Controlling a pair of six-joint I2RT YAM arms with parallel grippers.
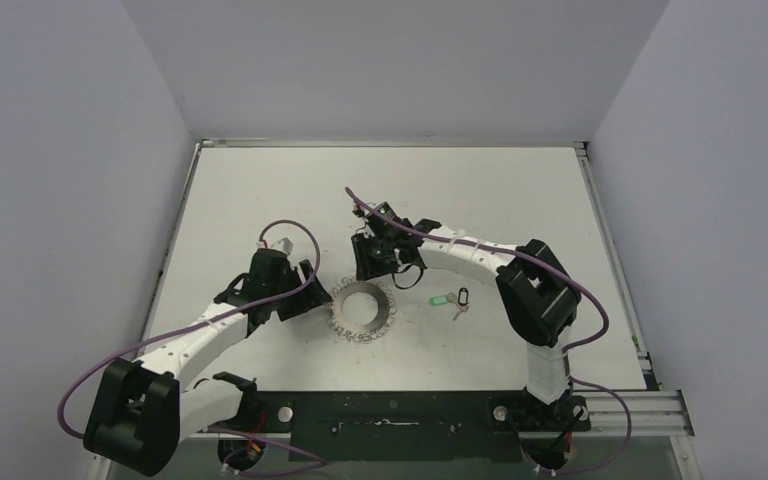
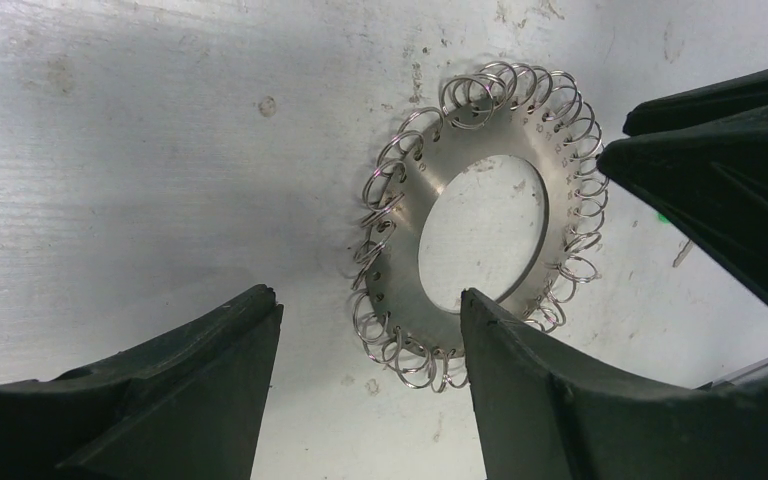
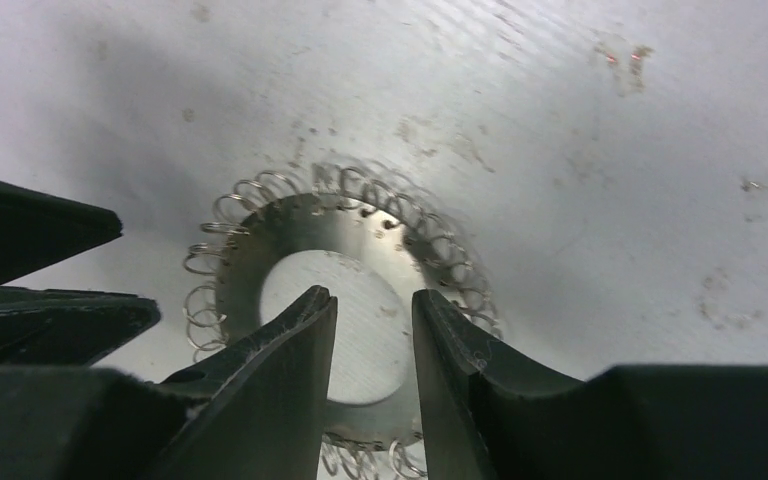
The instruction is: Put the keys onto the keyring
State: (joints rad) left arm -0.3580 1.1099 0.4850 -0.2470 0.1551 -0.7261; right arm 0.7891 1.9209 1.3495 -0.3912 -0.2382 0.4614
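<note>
Ring (image 2: 430,185) lay flat on bench (image 1: 260,200). Left tool (image 2: 370,300) open at its left edge; right tool (image 3: 372,298) over it, narrowly parted, empty. Keys (image 1: 450,299) lay right.

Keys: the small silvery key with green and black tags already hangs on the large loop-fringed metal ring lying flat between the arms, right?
No. The small silvery key with green and black tags lies loose on the white table, apart from the large loop-fringed metal ring, as the top external view shows. The rest is right.
</note>
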